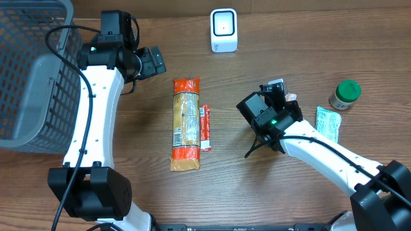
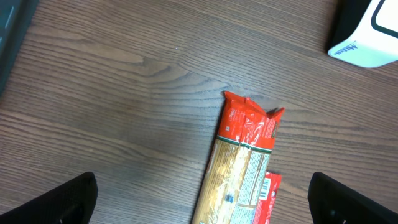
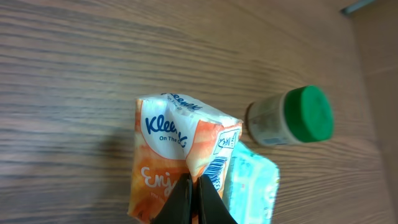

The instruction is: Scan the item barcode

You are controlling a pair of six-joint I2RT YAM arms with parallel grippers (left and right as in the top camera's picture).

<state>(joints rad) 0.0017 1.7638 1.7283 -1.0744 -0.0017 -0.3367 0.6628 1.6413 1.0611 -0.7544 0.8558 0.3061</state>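
The item held is an orange and white Kleenex tissue pack (image 3: 177, 155), pinched at a fold by my right gripper (image 3: 194, 202), which is shut on it. A barcode (image 3: 216, 168) shows on the pack's right side. In the overhead view the right gripper (image 1: 277, 96) sits right of centre, with the pack mostly hidden under it. The white scanner (image 1: 223, 30) stands at the table's far edge, and shows in the left wrist view as well (image 2: 367, 37). My left gripper (image 1: 153, 62) hangs open and holds nothing, above the table near a pasta pack's top end.
A long pasta pack (image 1: 185, 125) with red ends lies mid-table, a thin red bar (image 1: 205, 127) along its right side. A green-capped jar (image 1: 345, 94) and a teal packet (image 1: 327, 123) lie at the right. A grey plastic basket (image 1: 32, 70) fills the left.
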